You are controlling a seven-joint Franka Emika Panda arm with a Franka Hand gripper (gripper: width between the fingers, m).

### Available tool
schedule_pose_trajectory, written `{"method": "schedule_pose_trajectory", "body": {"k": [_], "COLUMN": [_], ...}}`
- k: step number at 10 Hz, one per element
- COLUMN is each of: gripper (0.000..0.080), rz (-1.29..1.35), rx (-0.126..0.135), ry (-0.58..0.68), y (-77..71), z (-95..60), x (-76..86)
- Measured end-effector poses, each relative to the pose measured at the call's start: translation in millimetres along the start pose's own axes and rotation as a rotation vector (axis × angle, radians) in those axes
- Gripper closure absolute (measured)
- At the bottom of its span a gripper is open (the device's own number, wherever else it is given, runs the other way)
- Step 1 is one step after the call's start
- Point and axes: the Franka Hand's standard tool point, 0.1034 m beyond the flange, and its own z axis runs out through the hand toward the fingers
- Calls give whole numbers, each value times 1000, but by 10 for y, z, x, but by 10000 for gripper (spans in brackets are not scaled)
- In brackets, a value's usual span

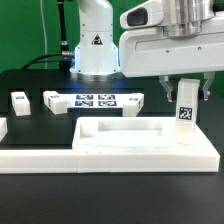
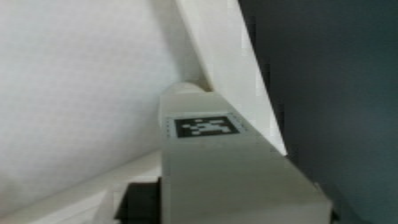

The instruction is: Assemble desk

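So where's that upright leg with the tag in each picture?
Exterior view: the leg stands upright at the exterior view's right, at that end of the tabletop.
Wrist view: the leg is seen close up, in the middle of the picture, with its tagged face towards the camera.
Shared landmark: the black-and-white tag on the leg.

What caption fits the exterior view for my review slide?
The jaws flank an upright leg at the tabletop's corner on the exterior view's right; marker board behind.
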Motion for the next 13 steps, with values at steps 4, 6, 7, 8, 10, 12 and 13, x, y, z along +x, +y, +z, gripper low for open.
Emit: {"method": "schedule_pose_trajectory", "body": {"k": [4, 6, 7, 8, 10, 12, 13], "gripper": [501, 499, 499, 499, 269, 177, 177], "rz": [615, 807, 808, 788, 541, 312, 263], "rx": [92, 146, 145, 146, 104, 86, 85], "ry": [23, 9, 8, 9, -15, -12, -9], "y": [61, 83, 82, 78, 33, -57, -44], "z": [34, 35, 35, 34, -33, -64, -55], "x": [-42, -41, -42, -43, -51, -85, -77]}}
